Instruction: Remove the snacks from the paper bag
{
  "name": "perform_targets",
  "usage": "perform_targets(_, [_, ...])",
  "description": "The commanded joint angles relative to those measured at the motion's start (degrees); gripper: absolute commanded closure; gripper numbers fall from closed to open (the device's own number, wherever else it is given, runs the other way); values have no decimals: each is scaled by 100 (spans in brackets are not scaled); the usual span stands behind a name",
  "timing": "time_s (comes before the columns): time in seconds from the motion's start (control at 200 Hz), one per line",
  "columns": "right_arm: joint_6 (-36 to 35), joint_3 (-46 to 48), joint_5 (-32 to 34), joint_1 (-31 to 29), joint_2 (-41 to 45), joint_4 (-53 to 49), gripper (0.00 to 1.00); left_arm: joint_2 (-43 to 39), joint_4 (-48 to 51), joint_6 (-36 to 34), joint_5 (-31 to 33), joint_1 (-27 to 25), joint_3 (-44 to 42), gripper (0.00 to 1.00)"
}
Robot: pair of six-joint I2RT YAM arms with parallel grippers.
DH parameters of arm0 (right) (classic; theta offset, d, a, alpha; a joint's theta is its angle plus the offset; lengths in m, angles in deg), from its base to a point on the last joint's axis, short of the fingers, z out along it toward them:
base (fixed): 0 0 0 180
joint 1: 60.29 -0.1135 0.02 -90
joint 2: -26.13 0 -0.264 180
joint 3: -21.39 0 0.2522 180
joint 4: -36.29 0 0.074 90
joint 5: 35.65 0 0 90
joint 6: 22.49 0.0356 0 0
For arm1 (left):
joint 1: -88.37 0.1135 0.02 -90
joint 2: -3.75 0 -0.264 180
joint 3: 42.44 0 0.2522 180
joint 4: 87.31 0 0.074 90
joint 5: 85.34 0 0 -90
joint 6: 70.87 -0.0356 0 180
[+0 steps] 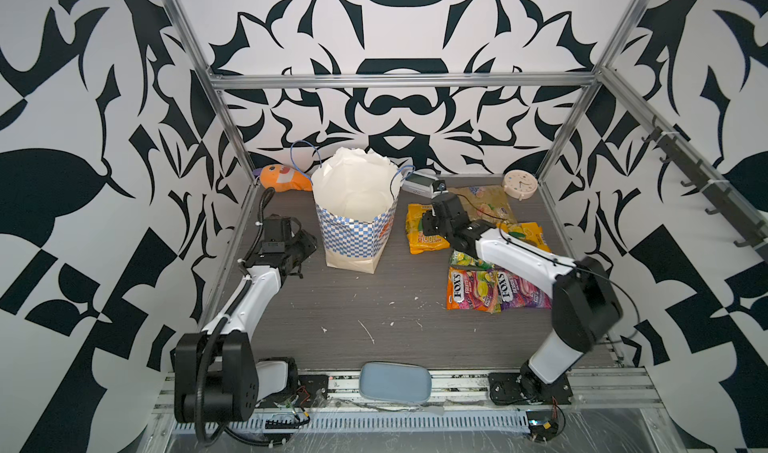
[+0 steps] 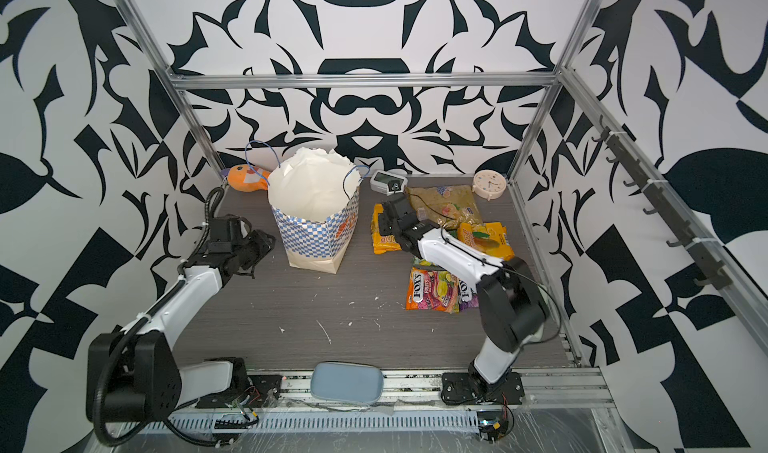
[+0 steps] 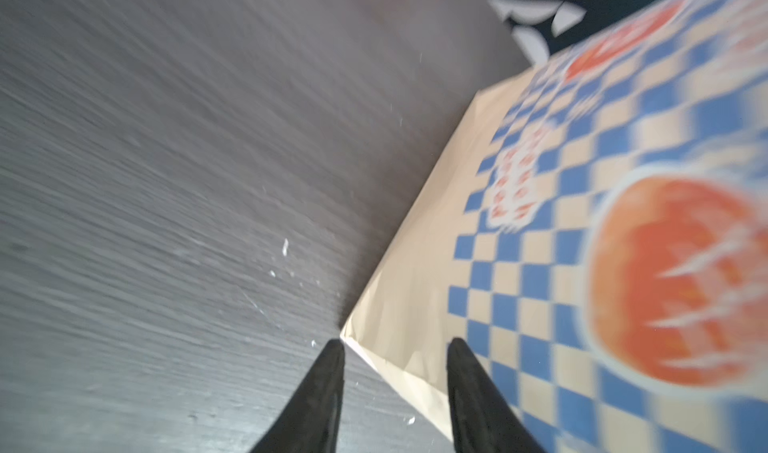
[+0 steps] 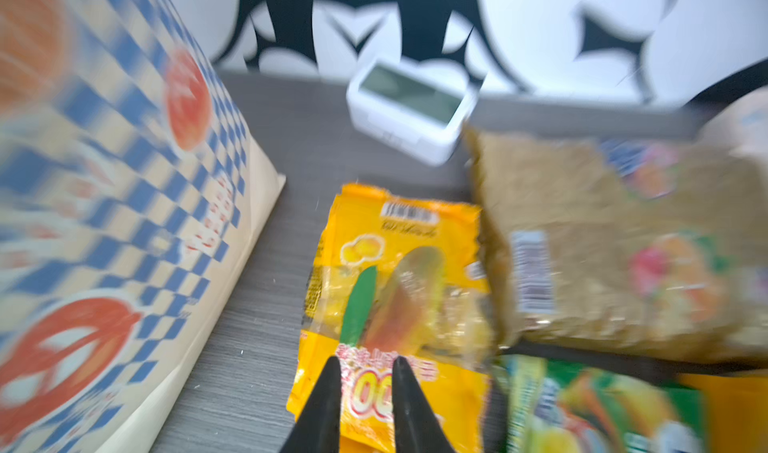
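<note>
A: left gripper (image 3: 397, 345) state?
B: jaws parted, nothing between. Tips at the base corner of the paper bag (image 1: 353, 239); it stands upright mid-table (image 1: 374, 313).
A: right gripper (image 4: 365, 363)?
B: narrow gap, nothing pinched. Tips over the mango packet (image 4: 399, 272), flat just right of the bag. The olive-gold packet (image 1: 482, 199) and FOX'S packets (image 1: 469, 291) lie nearby.

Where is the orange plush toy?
In both top views the orange plush toy lies in the far left corner of the table, just behind and left of the paper bag.
</note>
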Motion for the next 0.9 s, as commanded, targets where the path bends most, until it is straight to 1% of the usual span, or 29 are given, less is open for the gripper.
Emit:
perform_targets(0.0, [-467, 904, 932, 25, 914, 1280, 62, -574, -50, -486, 912, 59, 122, 50])
perform_targets(0.035, [-675, 1320, 1082, 36, 1233, 1680, 54, -768, -264, -682, 998, 69, 5, 46])
perform_targets(0.06, [-854, 1583, 1161, 57, 1439, 2104, 51, -927, -445, -799, 1071, 67, -107, 43])
perform_targets(0.125, [-1414, 2407, 1387, 93, 1881, 3064, 24, -1327, -1085, -1128, 1217, 59, -525, 34])
perform_targets(0.15, [-1591, 2641, 1530, 96, 2001, 3366, 15, -1473, -1345, -1264, 1320, 57, -727, 32])
perform_targets(0.17, [-1699, 2797, 1710, 99, 2105, 3531, 11, -1621, -1509, -1339, 1397, 56, -879, 30])
perform_targets(0.195, [-1813, 2972, 1870, 117, 2242, 3630, 8, -1793, -1729, -1433, 1543, 51, -1073, 27])
perform_targets(0.25, [-2054, 3327, 2216, 144, 2541, 3783, 6, -2138, -2344, -1715, 1776, 43, -1600, 17])
perform_targets(0.27, [-2159, 3452, 2266, 169, 2639, 3825, 6, -2235, -2600, -1798, 1868, 50, -1810, 4])
perform_targets(0.285, [-2244, 3568, 2306, 187, 2710, 3888, 5, -2289, -2795, -1861, 1948, 51, -1957, 0])
perform_targets(0.35, [-2538, 4089, 2419, 297, 2958, 4288, 5, -2425, -3444, -2049, 2197, 48, -2482, 1])
perform_targets(0.39, [-2608, 4368, 2575, 378, 3060, 4543, 4, -2434, -3649, -2215, 2176, 50, -2658, 1])
perform_targets(0.43, [-2564, 4553, 2691, 493, 3187, 4553, 4, -2372, -3710, -2329, 2177, 48, -2751, 0])
perform_targets(0.47, [-2374, 4688, 2666, 637, 3323, 4394, 3, -2253, -3711, -2419, 2259, 51, -2795, 0])
perform_targets(0.49, [-2266, 4742, 2591, 735, 3394, 4266, 1, -2184, -3723, -2436, 2314, 50, -2814, 1])
perform_targets(0.525, [-1895, 4825, 2463, 895, 3492, 4035, 0, -2039, -3801, -2450, 2425, 51, -2863, 0])
perform_targets(0.57, [-1531, 4936, 2300, 1120, 3639, 3833, 1, -1868, -4062, -2497, 2462, 51, -2972, 0])
perform_targets(0.61, [-1384, 5071, 2183, 1296, 3689, 3815, 0, -1734, -4352, -2552, 2452, 47, -3065, 0])
perform_targets(0.66, [-1418, 5244, 2235, 1384, 3664, 3975, 0, -1541, -4585, -2620, 2430, 50, -3133, 0])
perform_targets(0.715, [-1611, 5371, 2290, 1416, 3562, 4206, 0, -1319, -4741, -2671, 2476, 49, -3142, 0])
perform_targets(0.765, [-1702, 5367, 2346, 1427, 3429, 4231, 1, -1075, -4936, -2688, 2524, 50, -3159, 1])
perform_targets(0.835, [-1713, 5334, 2398, 1425, 3181, 4323, 0, -683, -5332, -2765, 2384, 48, -3206, 0])
perform_targets(0.895, [-1700, 5402, 2392, 1425, 2838, 4812, 1, -331, -5686, -2766, 2268, 47, -3245, 1])
